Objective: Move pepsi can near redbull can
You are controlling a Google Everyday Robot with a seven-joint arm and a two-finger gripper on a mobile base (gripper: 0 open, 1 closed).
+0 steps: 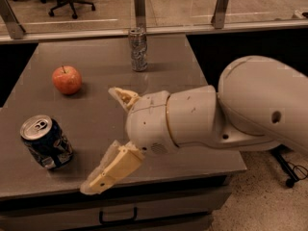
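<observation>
My tool (99,139) hung low over the near half of the surface (192,71) with its two fingers spread wide and nothing between them, a little to the right of the pepsi can (45,141) and not touching it. That can stood at the near left of the surface, close to both the left and the near edge, which I judged to be the main hazard: if I came in from the right and one finger struck the can's side before the other had passed round it, I would shove it leftward or tip it, and it had little room before it went over the edge. My lower finger (113,170) reached out close to the near edge of the surface, so a sweep that was too low could scrape or catch there. The redbull can (138,49) stood well apart at the far edge, slim and tall, and I reckoned it easy to topple if I brought the pepsi can in too close or let my wrist brush it on release. The apple (67,79) lay between the two cans, toward the left, and a low carry could clip it and set it rolling.
</observation>
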